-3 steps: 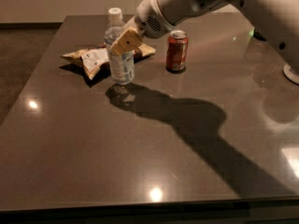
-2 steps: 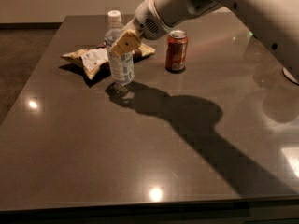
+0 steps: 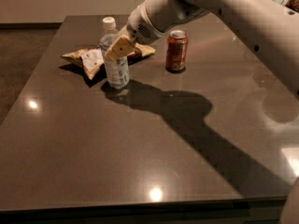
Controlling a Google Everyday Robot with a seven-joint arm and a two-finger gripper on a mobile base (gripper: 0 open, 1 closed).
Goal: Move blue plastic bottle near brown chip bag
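The blue plastic bottle (image 3: 115,64), clear with a white cap and a pale label, stands upright on the dark table (image 3: 140,143). It is right beside the brown chip bag (image 3: 88,59), touching or overlapping the bag's right part. My gripper (image 3: 119,48) reaches in from the upper right and is opening at the bottle's upper body. One tan finger (image 3: 121,47) lies across the bottle's front. The other finger is hidden behind the bottle.
A reddish-brown soda can (image 3: 176,50) stands to the right of the bottle, under my arm (image 3: 196,3). The arm's shadow runs across the table's middle to the right front. The table's left edge is close to the chip bag.
The bottle has shifted slightly left; the gripper is opening at the upright bottle next to the chip bag.
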